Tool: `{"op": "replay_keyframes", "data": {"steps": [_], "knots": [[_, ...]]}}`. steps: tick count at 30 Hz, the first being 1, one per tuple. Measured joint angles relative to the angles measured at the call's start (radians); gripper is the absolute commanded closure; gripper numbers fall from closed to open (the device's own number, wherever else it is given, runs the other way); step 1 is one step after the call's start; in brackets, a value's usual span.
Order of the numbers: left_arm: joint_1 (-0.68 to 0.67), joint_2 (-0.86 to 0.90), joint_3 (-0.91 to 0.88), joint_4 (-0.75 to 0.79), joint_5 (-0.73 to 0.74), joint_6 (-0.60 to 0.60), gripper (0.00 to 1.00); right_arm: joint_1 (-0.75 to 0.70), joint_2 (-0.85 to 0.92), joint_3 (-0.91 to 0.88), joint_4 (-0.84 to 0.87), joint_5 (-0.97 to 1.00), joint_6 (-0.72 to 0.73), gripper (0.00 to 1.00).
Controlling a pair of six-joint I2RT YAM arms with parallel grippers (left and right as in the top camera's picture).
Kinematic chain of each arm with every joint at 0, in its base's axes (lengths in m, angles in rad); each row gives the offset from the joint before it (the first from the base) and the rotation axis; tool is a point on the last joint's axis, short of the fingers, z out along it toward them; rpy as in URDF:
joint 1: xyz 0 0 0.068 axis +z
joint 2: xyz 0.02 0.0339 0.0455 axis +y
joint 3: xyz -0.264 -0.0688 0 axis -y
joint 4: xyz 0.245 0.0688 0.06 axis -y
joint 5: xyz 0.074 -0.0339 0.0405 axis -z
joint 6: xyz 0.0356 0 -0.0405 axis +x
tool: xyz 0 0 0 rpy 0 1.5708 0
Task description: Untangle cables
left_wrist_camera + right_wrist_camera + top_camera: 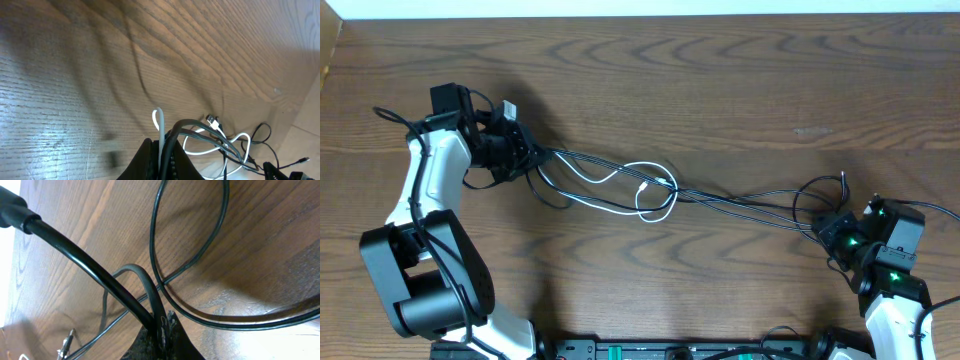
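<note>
Holding the cables (740,200) strung across the table (720,80) between left gripper (515,150) and right gripper (832,228), both clenched on the bundle — judging them light, limp, slippery — favouring a pinch near the white cord (670,205) at its loose loop.

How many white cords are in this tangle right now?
1. The white cord loops mid-table among the black cords, one bend held in the left gripper. Another could hide under the bundle.

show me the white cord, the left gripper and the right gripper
white cord (160,124), left wrist view, on its upright bend
left gripper (523,150), overhead view, between its fingertips
right gripper (823,228), overhead view, between its fingertips
</note>
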Motion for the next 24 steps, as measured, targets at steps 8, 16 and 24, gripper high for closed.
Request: {"op": "replay_keyframes", "data": {"steps": [8, 16, 24], "knots": [[-0.056, 0.0, -0.048, 0.056, -0.03, -0.004, 0.92, -0.016, 0.0, 0.0, -0.003, -0.008, -0.018, 0.99], [-0.172, 0.0, -0.057, 0.076, -0.049, -0.007, 0.4, -0.021, 0.0, 0.0, -0.006, -0.078, -0.023, 0.81], [-0.245, 0.0, -0.06, 0.079, -0.092, -0.019, 0.15, -0.021, 0.003, 0.0, -0.018, -0.177, -0.082, 0.33]]}}
